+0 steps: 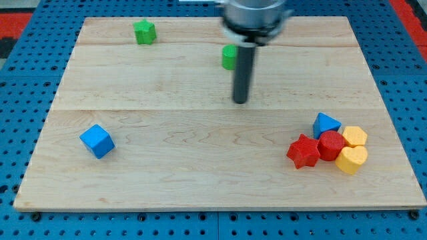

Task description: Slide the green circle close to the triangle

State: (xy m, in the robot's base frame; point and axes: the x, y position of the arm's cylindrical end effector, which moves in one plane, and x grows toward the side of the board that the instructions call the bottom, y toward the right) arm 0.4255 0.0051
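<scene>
The green circle sits near the view's top centre, partly hidden behind my dark rod. My tip rests on the board just below and slightly right of the green circle. The blue triangle lies at the view's right, at the upper left of a cluster of blocks, well away from the green circle.
Beside the triangle lie a red star, a red cylinder, a yellow hexagon and a yellow heart. A green star is at the top left. A blue cube is at the left. The wooden board ends in blue pegboard.
</scene>
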